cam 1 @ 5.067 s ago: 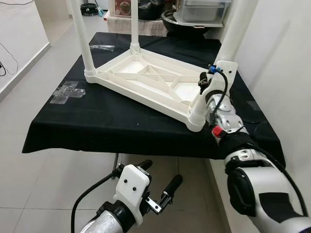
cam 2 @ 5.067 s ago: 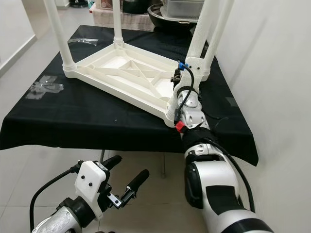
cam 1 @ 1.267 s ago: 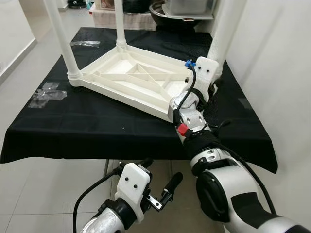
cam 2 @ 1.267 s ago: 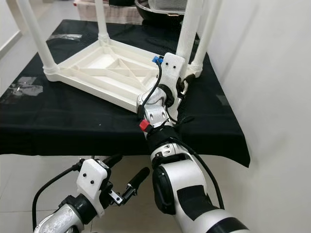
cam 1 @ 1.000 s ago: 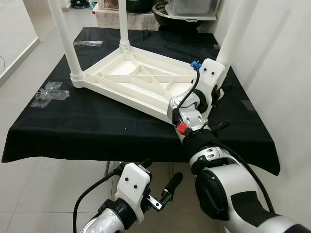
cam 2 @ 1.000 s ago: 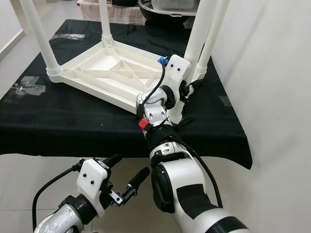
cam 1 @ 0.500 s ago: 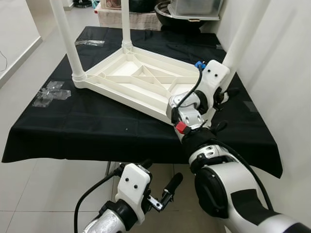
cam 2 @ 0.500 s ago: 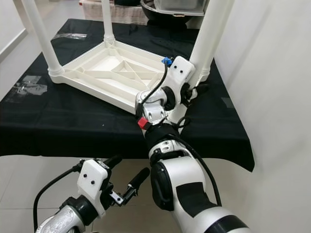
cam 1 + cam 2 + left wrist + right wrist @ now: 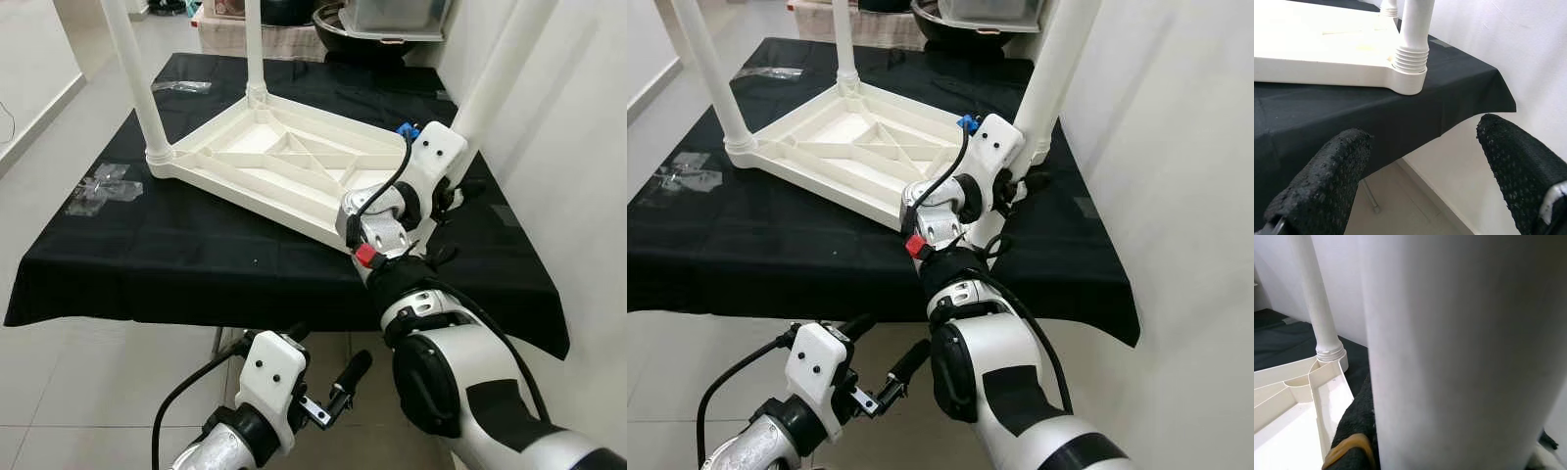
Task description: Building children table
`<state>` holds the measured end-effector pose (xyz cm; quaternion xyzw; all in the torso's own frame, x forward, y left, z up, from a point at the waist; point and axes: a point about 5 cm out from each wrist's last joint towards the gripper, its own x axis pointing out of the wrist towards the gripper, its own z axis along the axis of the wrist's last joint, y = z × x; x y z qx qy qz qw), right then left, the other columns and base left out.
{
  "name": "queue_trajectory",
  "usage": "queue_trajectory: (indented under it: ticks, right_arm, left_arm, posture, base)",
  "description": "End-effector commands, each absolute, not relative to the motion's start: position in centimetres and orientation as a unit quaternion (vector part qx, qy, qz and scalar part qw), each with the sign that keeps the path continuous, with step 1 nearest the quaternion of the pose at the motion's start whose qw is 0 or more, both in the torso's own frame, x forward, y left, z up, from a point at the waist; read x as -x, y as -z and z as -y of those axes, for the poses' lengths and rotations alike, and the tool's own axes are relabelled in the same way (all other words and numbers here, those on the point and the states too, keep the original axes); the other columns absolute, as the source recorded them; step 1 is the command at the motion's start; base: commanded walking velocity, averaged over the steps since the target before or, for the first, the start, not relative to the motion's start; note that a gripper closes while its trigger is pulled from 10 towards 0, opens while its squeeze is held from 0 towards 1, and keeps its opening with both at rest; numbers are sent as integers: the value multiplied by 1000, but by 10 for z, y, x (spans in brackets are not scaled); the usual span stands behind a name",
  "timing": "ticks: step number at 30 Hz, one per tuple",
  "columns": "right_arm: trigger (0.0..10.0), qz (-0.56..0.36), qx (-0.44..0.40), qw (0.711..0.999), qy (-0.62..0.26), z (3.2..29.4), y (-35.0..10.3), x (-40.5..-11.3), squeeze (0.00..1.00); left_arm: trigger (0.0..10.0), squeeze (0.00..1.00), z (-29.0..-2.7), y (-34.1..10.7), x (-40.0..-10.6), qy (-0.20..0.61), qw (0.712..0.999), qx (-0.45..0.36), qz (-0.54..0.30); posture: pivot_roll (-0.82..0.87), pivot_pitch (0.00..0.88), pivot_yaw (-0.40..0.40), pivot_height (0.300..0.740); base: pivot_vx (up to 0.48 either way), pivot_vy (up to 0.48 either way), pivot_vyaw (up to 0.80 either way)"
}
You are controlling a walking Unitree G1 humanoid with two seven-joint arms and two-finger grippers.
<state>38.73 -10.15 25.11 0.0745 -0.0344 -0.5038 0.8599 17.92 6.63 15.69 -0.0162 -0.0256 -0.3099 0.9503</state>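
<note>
From the head cameras, the white moulded-plastic children's table (image 9: 284, 166) is lying upside down on the black cloth-covered work table (image 9: 147, 255), its ribbed underside facing up and its round white legs pointing straight up. Its long axis is running from the near right corner away to the far left. The right gripper (image 9: 1019, 186) is reaching over that near right corner, where the near right leg (image 9: 1048, 88) is standing in its socket; the black fingers are sitting on either side of the leg low down, but whether they are pressing it cannot be told. The left gripper (image 9: 328, 387) is held level in front of the work table's front edge, a little higher than its top, fingers spread with nothing between them.

In the left wrist view, the two black textured fingertips (image 9: 1322, 181) are standing wide apart, and beyond them the ribbed collar (image 9: 1409, 61) of a corner leg is sitting seated in the tabletop frame.

In the right wrist view, the smooth white leg (image 9: 1449, 357) is lying right against the camera, with a dark finger pad (image 9: 1354, 431) beside it and another leg (image 9: 1315, 298) further off.

The piece looks light, stiff and hollow, with a slick surface; the leg would probably slip under a loose pinch, so a firm hold low near the collar seems best for twisting or pressing it home.
</note>
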Motion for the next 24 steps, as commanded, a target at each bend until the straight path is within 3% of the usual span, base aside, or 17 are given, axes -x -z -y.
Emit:
queue_trajectory:
  ticks: [1, 13, 24]
  right_arm:
    - [10000, -59, -59, 844, 530, 107, -209, -382, 0]
    - [10000, -53, -64, 839, 537, 115, -214, -384, 0]
    - [10000, -33, -55, 862, 502, 92, -215, -382, 0]
  left_arm:
    - [10000, 0, -65, -157, -177, 314, 949, 18, 23]
    - [10000, 0, -65, -157, -177, 315, 949, 15, 24]
    - [10000, 0, -66, -156, -178, 314, 949, 14, 24]
  posture:
    - [114, 157, -82, 740]
    - [110, 163, -81, 740]
    - [104, 166, -81, 740]
  base:
    - [0, 0, 0]
    - [0, 0, 0]
    - [0, 0, 0]
